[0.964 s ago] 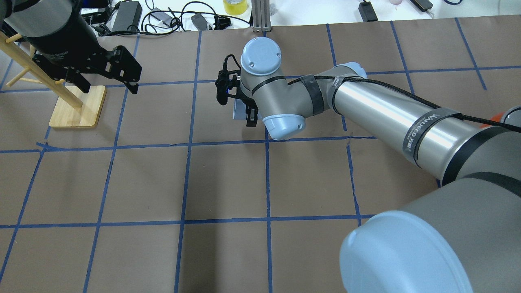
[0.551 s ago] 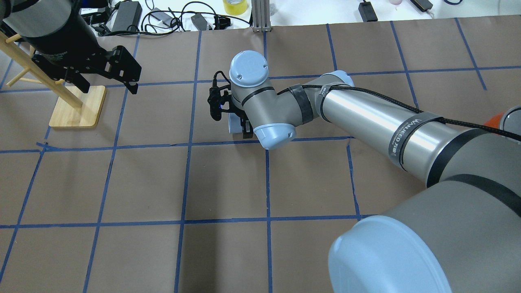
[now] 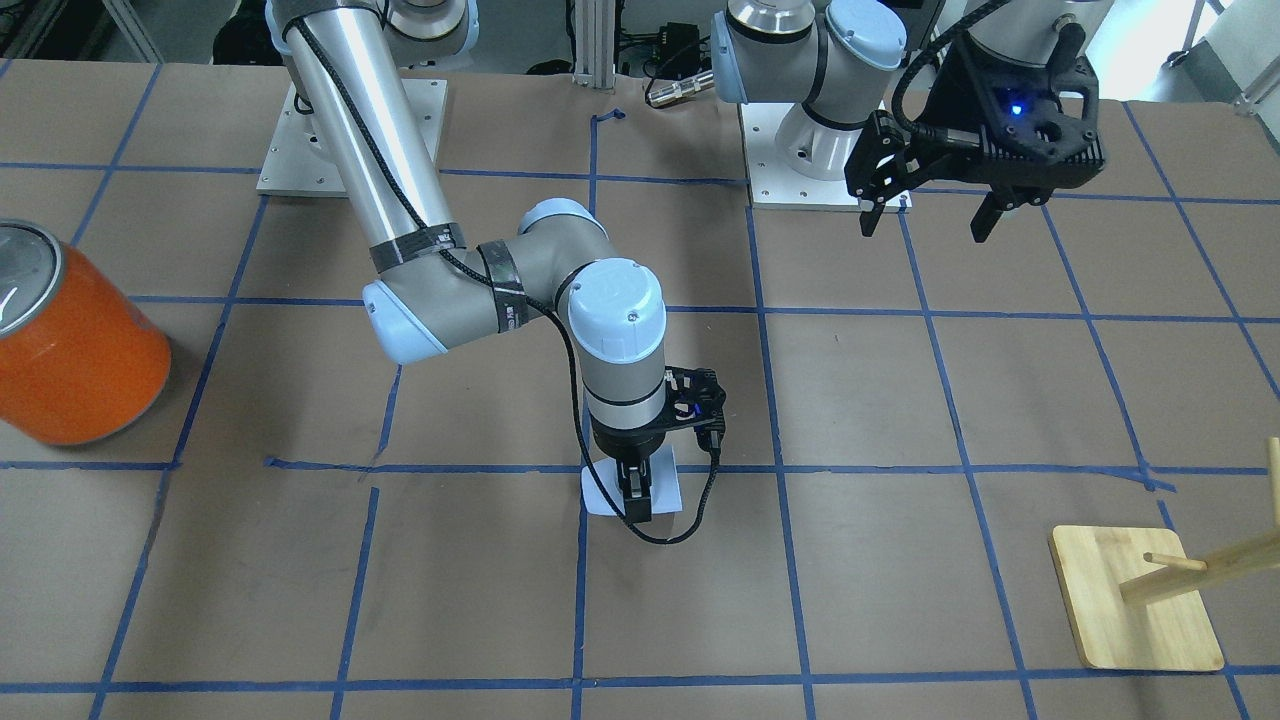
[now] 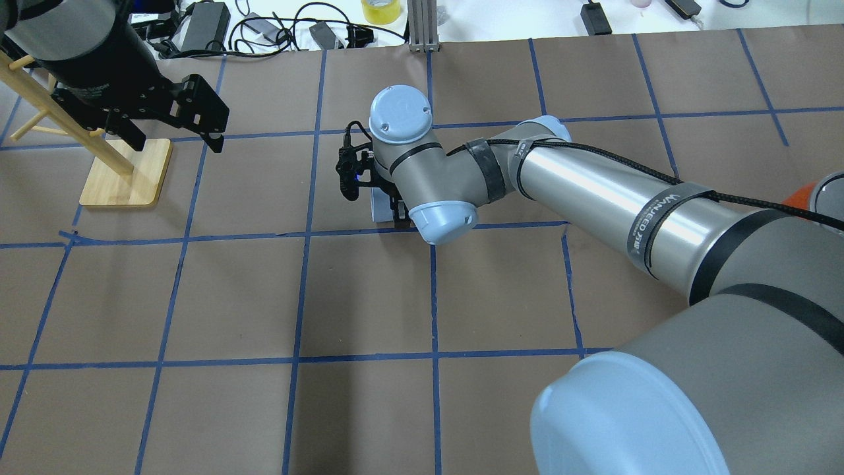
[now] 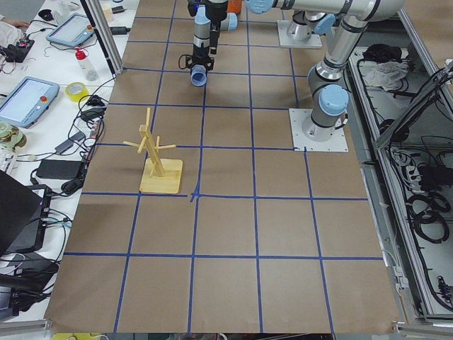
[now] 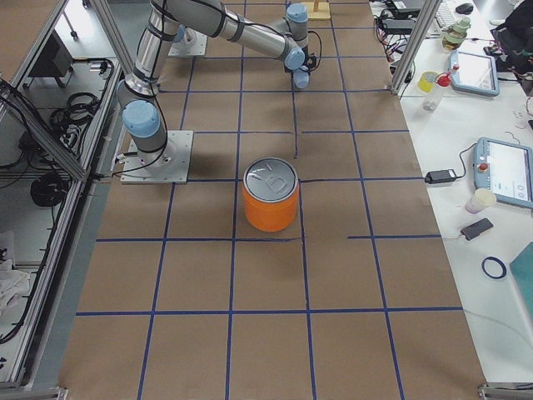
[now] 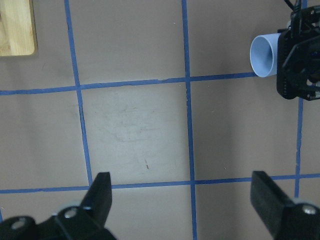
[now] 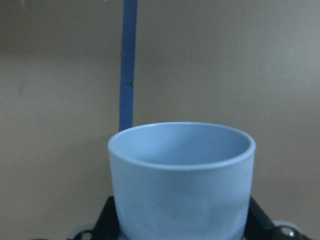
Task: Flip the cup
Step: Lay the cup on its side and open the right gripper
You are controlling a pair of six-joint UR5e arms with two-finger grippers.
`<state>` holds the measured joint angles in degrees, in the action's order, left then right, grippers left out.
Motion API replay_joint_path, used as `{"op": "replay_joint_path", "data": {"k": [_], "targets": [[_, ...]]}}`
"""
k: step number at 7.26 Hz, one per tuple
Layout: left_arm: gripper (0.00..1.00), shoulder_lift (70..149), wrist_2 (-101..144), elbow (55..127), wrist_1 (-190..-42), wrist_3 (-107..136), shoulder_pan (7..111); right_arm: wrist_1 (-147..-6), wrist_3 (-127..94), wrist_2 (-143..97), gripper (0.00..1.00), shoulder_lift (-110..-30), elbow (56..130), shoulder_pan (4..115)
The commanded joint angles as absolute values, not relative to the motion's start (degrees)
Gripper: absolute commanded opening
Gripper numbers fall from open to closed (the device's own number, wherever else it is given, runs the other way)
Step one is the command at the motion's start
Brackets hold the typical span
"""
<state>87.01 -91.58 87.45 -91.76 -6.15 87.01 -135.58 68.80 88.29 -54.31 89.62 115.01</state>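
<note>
cup (image 8: 182,180): small tumbler, pale blue-white, smooth matte, no handle; walls taper, rim wider than base.
state: clamped around middle of body, btwn fingers of right gripper (image 3: 637,498), one finger each side.
pose: tipped sideways, axis approx level; open mouth faces robot's left, base toward robot's right.
where: approx mid-table over brown paper (image 3: 480,580), just beside a blue tape line (image 3: 480,466), directly under the gripper's wrist.
contact w/ paper: can't tell, since the arm hides the underside in most views.
</note>
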Motion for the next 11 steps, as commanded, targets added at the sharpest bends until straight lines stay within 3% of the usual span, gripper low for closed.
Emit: {"op": "replay_joint_path", "data": {"k": [1,6,11], "targets": [[1.00,87.01,-91.58,87.45,-91.76,-6.15,87.01,-134.57,68.21,88.24,1.00,-54.23,89.65,114.96],[1.00,86.49,-91.14,87.54,-91.76,-5.79,87.01,-127.21,66.54,87.63,1.00,-61.05,89.47,114.52],[1.00,85.08,-85.80,90.95,-92.11,-5.89,86.40,-105.08,55.32,88.42,1.00,-83.27,89.47,109.53]]}}
